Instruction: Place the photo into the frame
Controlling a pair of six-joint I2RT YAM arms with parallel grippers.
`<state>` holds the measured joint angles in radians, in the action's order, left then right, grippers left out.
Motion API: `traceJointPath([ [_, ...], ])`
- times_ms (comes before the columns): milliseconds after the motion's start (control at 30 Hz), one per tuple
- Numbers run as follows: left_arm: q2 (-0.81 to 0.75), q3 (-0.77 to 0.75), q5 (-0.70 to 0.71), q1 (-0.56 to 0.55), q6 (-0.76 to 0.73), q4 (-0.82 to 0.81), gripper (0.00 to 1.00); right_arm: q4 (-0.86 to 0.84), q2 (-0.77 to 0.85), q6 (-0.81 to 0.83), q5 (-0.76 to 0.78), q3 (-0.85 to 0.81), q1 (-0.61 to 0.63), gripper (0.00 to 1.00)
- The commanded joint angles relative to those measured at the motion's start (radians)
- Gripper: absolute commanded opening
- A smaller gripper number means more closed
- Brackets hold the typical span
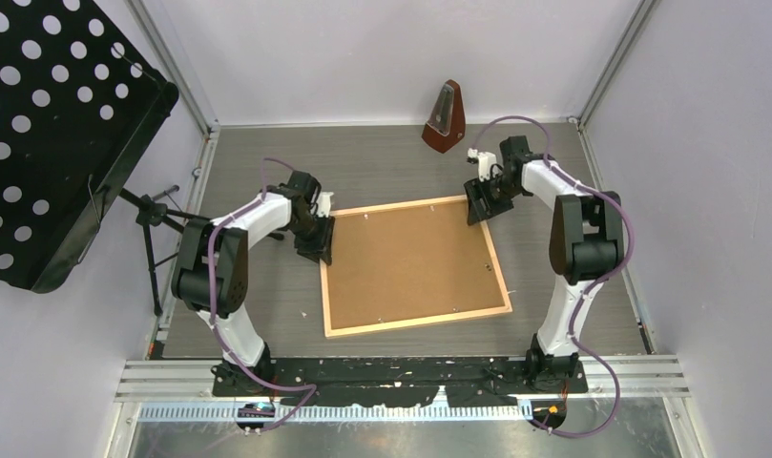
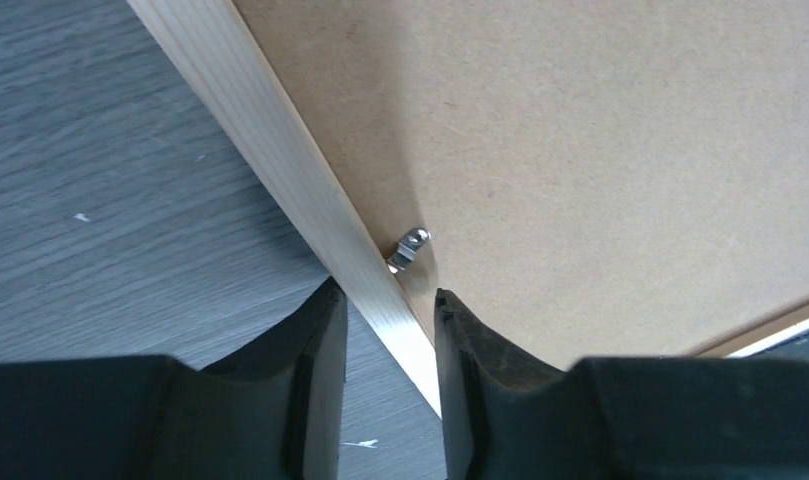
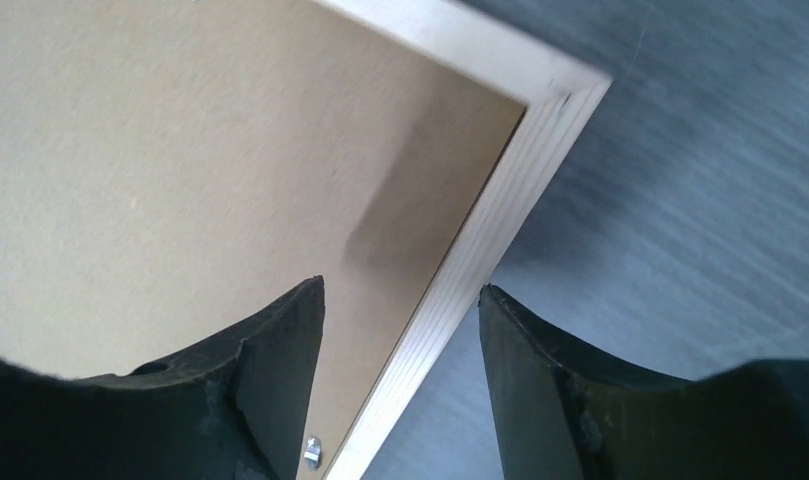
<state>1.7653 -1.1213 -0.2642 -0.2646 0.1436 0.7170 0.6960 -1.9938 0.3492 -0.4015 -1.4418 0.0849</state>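
Observation:
The light wood frame lies back-up on the grey table, and a brown backing board fills it. The photo is hidden. My left gripper is at the frame's far left corner. In the left wrist view its jaws straddle the frame's rail beside a small metal clip, with a gap on the table side. My right gripper is at the far right corner. There its jaws stand wide on either side of the rail without touching it.
A brown metronome stands at the back of the table behind the frame. A black perforated music stand on its tripod stands off the table's left side. Another metal clip sits on the board by the right rail.

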Motion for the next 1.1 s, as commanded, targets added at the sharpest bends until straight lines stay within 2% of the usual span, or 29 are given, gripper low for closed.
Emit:
traceJointPath([
  [0,-0.067,-0.002,-0.072,-0.015,-0.031,-0.010,0.37,-0.040,0.173,0.041,-0.004,0.081,-0.002,0.67],
  [200,-0.078,0.002,-0.052,-0.015,-0.023,-0.020,0.49,-0.046,0.301,0.083,0.019,0.239,-0.031,0.72],
  [567,-0.083,0.000,-0.028,-0.008,-0.023,-0.031,0.53,-0.024,0.494,0.211,0.032,0.488,-0.039,0.74],
  [1067,-0.104,0.000,-0.003,0.002,-0.036,-0.039,0.53,-0.057,0.444,0.228,0.000,0.520,-0.038,0.68],
])
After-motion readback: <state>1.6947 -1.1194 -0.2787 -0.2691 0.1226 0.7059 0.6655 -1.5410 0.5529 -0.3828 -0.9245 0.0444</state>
